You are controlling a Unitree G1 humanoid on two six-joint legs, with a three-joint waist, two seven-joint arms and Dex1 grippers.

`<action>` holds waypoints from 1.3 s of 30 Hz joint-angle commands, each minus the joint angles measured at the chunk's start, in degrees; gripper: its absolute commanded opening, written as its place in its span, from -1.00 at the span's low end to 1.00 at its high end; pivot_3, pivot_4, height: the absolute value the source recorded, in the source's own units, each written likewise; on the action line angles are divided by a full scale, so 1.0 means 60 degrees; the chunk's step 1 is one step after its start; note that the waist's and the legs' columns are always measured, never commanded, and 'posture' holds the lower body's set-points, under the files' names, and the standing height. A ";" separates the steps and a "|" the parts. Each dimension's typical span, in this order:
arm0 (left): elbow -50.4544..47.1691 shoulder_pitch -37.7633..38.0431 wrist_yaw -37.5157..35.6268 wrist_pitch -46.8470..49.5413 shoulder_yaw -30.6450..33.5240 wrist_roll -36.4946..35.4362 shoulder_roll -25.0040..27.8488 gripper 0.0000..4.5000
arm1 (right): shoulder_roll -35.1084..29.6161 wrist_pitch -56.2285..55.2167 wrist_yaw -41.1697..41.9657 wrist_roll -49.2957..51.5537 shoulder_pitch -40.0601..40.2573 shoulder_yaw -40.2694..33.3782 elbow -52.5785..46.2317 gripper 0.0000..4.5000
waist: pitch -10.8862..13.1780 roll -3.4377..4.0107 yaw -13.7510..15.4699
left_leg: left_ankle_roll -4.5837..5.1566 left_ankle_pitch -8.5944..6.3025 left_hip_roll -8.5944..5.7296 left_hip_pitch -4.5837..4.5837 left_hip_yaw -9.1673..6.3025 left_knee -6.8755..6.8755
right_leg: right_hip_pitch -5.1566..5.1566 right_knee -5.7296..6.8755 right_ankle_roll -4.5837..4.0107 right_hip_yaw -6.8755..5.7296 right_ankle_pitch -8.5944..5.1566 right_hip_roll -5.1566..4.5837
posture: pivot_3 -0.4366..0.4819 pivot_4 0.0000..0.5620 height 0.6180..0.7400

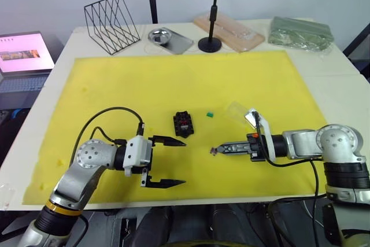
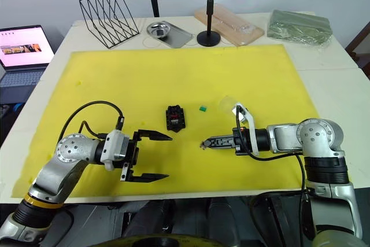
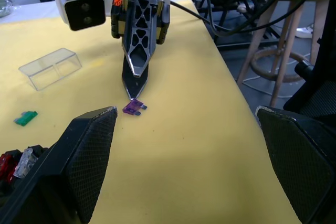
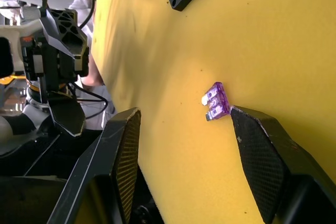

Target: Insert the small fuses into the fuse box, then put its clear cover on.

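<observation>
On the mat [image 1: 173, 79] at mid-tabletop lies the fuse box [image 1: 184, 124], a loose fuse [image 1: 210, 114] just right, the clear cover [image 1: 237, 111] farther right, another fuse [image 1: 213, 151] nearer the front edge.

Two silver-grey metal arms with round joint housings and black looping cables. The left end effector [image 1: 164, 162] has a white block wrist and black pointed fingers; the right end effector [image 1: 215, 150] has orange-marked black housing.

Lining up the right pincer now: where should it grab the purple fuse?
Take the purple fuse by its plastic body, across its flat faces, leaving the two prongs free. It lies flat on the yellow mat, so come in low from the side; the right pincer is beside it.
</observation>
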 commanded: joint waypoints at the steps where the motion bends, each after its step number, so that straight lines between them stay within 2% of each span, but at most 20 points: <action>1: -0.0105 -0.0055 0.0062 -0.0136 -0.0060 0.0053 -0.0054 1.00 | -0.0091 0.0059 -0.0584 0.0824 0.0052 -0.0154 0.0066 0.25 | 0.0000 0.0000 0.0000 | 0.0000 0.0000 0.0000 0.0000 0.0001 0.0001 | 0.0001 0.0000 0.0000 0.0000 0.0000 0.0000 | -0.05 -0.47 1.00; 10: -0.0027 -0.0039 -0.0006 -0.0220 -0.0072 0.0133 -0.0104 1.00 | 0.0435 0.0059 -0.1653 0.1287 0.0041 -0.0242 0.0387 0.25 | -0.0001 -0.0001 -0.0012 | 0.0001 0.0000 0.0001 0.0004 0.0000 0.0001 | 0.0004 0.0002 0.0000 0.0000 0.0000 0.0004 | -0.05 -0.47 1.00; 20: 0.0233 -0.0041 0.0098 -0.0439 -0.0036 0.0352 -0.0166 1.00 | 0.1013 0.0049 -0.2162 0.0848 0.0265 -0.0537 0.0354 0.25 | -0.0003 0.0000 -0.0048 | 0.0002 0.0000 0.0002 0.0007 0.0000 0.0001 | 0.0004 0.0005 0.0001 0.0000 0.0000 0.0008 | -0.05 -0.47 1.00; 23: 0.0294 -0.0089 0.0105 -0.0473 -0.0049 0.0391 -0.0196 1.00 | 0.1064 0.0057 -0.2185 0.0822 0.0406 -0.0547 0.0232 -0.01 | -0.0004 0.0000 -0.0054 | 0.0002 0.0000 0.0003 0.0009 -0.0001 0.0001 | 0.0006 0.0005 0.0001 0.0000 0.0000 0.0011 | -0.05 -0.47 1.00; 26: 0.0340 -0.0092 0.0106 -0.0514 -0.0067 0.0414 -0.0211 1.00 | 0.1101 0.0059 -0.2200 0.0823 0.0485 -0.0532 0.0141 -0.46 | -0.0004 0.0000 -0.0052 | 0.0002 0.0000 0.0003 0.0008 -0.0001 0.0001 | 0.0006 0.0004 0.0001 0.0000 0.0000 0.0010 | -0.05 -0.47 1.00; 35: 0.0564 -0.0158 0.0077 -0.0727 -0.0065 0.0439 -0.0363 1.00 | 0.1402 0.0059 -0.2451 0.0631 0.0596 -0.0723 0.0070 -0.46 | -0.0007 -0.0003 -0.0061 | 0.0002 0.0000 0.0003 0.0010 -0.0003 0.0001 | 0.0009 0.0004 0.0001 -0.0001 0.0000 0.0011 | -0.05 -0.47 1.00; 39: 0.0659 -0.0055 0.0010 -0.0896 -0.0078 0.0461 -0.0346 1.00 | 0.1536 0.0059 -0.2711 0.0492 0.0695 -0.0889 0.0073 -0.82 | -0.0009 -0.0005 -0.0059 | 0.0002 0.0000 0.0003 0.0011 -0.0003 0.0000 | 0.0010 0.0004 0.0001 0.0000 0.0000 0.0011 | -0.05 -0.47 1.00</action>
